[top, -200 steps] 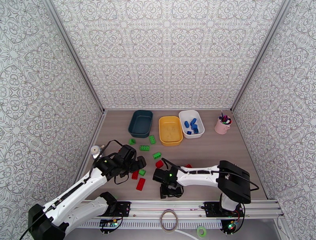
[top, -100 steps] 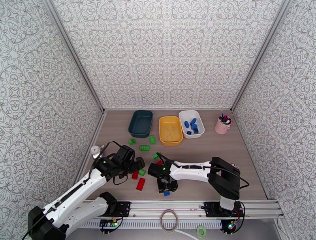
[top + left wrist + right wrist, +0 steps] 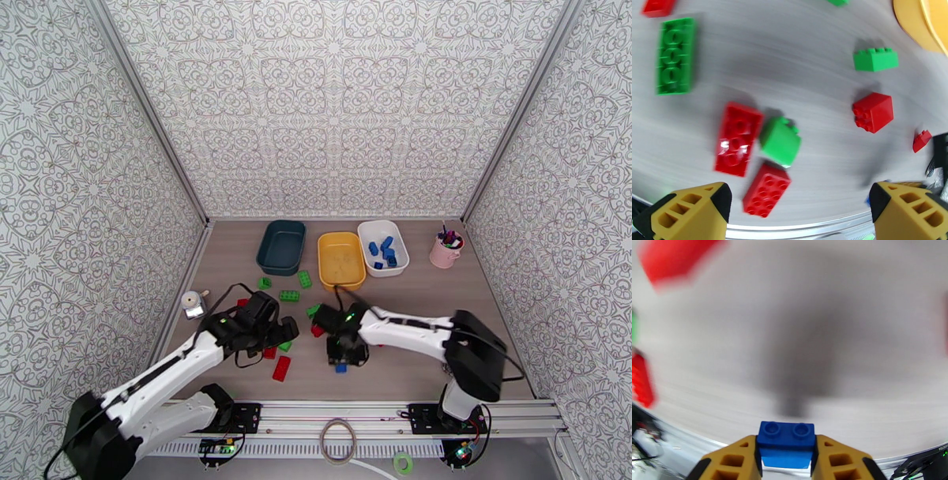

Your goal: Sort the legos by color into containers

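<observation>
Moved up-frame and a little right since the last top view, and closed meanwhile: right gripper, low in the middle of that frame. Pinches a blue lego at the bottom centre of the right wrist view, studs up, a yellow finger pressed against each side. Spread wide at the left gripper, nothing between its fingers; hangs over loose legos on the table — green plate at upper left, red plate right beside a green brick mid-frame, red brick just below, red cube to the right. Farther up the top view, side by side: dark teal tub, yellow tub, white tub with blue legos inside.
</observation>
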You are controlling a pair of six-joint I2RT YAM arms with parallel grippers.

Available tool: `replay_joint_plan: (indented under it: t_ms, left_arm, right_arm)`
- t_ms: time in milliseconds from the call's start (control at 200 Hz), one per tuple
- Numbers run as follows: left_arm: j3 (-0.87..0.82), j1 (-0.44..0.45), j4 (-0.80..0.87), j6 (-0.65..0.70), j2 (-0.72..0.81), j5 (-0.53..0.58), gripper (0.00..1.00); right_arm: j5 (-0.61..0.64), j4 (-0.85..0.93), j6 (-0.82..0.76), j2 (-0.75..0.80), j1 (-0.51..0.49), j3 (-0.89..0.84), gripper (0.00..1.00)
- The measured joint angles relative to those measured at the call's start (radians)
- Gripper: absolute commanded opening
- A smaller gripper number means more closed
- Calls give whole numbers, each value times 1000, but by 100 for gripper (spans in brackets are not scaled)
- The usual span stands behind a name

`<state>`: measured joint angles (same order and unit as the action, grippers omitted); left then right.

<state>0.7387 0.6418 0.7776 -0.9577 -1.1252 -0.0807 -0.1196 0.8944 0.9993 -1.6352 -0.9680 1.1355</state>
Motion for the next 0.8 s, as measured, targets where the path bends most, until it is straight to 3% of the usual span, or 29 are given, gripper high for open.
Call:
replay_joint_plan:
  t_ms: [135, 395, 800]
  left_arm:
    - [161, 10, -52, 65, -186, -45, 99]
    - [587, -16, -181, 207, -526, -198, 97]
    - [1102, -85, -204, 299, -914, -386, 95]
  right_arm:
    - [-7, 34, -66, 75, 178, 42, 24]
    - [-55, 65, -171, 47, 481, 230, 22]
    - [-155, 37, -185, -180, 765, 495, 22]
